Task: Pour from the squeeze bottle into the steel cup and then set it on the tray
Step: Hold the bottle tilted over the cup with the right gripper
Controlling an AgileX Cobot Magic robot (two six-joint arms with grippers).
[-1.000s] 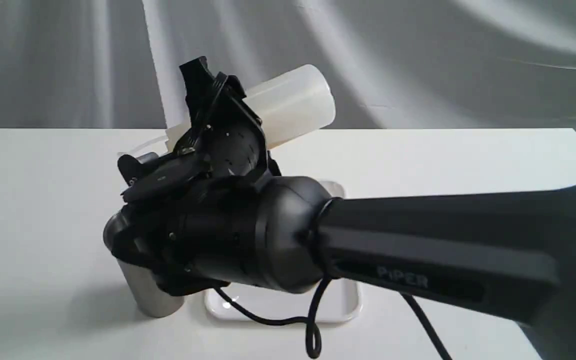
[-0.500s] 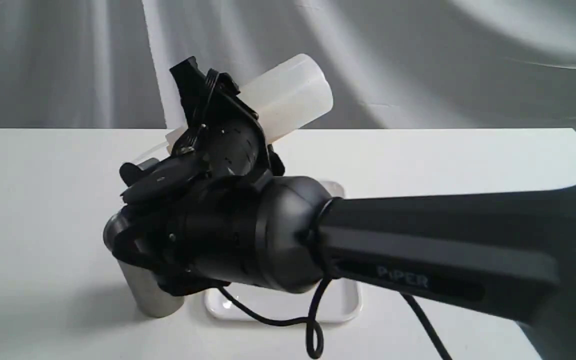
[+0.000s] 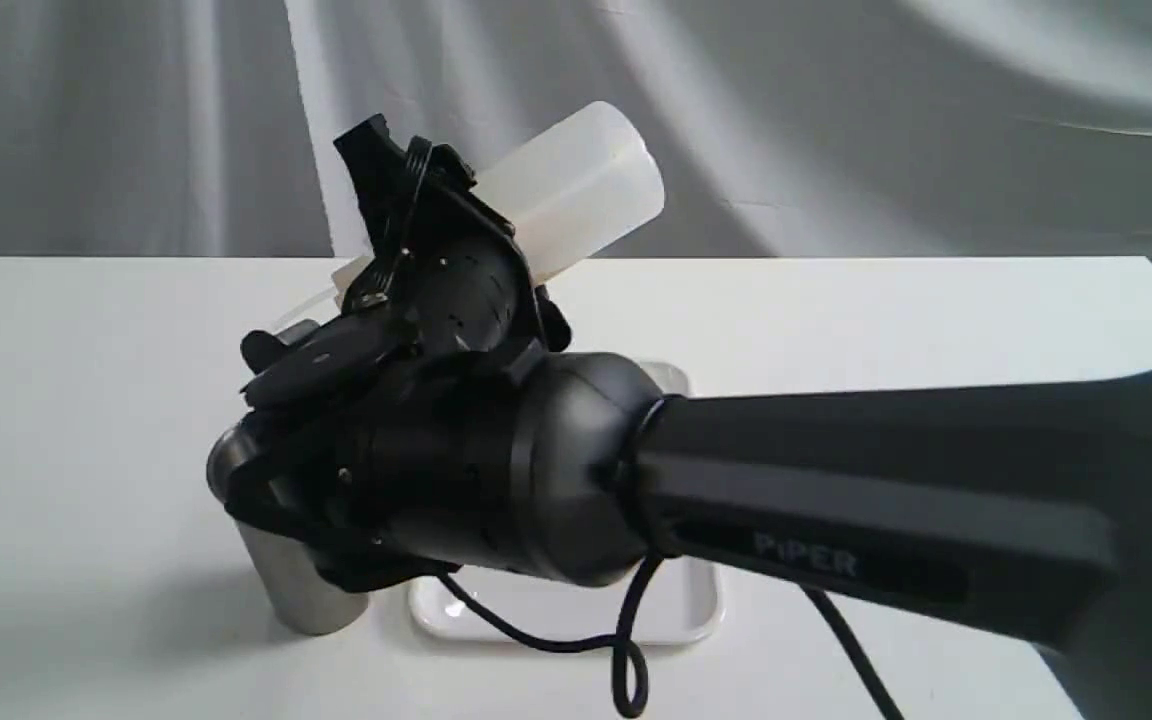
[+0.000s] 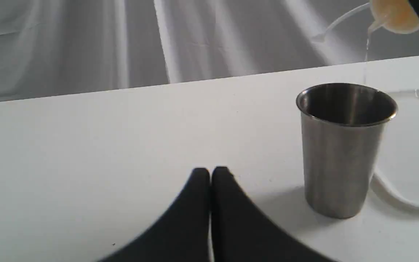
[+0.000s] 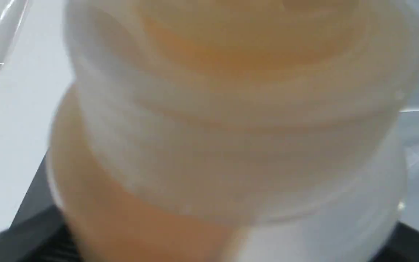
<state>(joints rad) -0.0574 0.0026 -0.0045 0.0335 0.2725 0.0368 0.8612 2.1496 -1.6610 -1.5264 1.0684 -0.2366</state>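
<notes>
Squeeze bottle (image 3: 576,185) pinched by right gripper (image 3: 414,210), perhaps dribbling above steel cup (image 4: 344,153) ("PiPER" arm (image 3: 836,500)), left gripper (image 4: 211,174) closed.

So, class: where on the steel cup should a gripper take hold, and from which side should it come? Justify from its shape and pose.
Grip the steel cup around its wall, under the rim, coming in level from the side away from the tray. It stands upright, has no handle and widens upward, so it probably won't slip down; the squeeze bottle pours overhead.
</notes>
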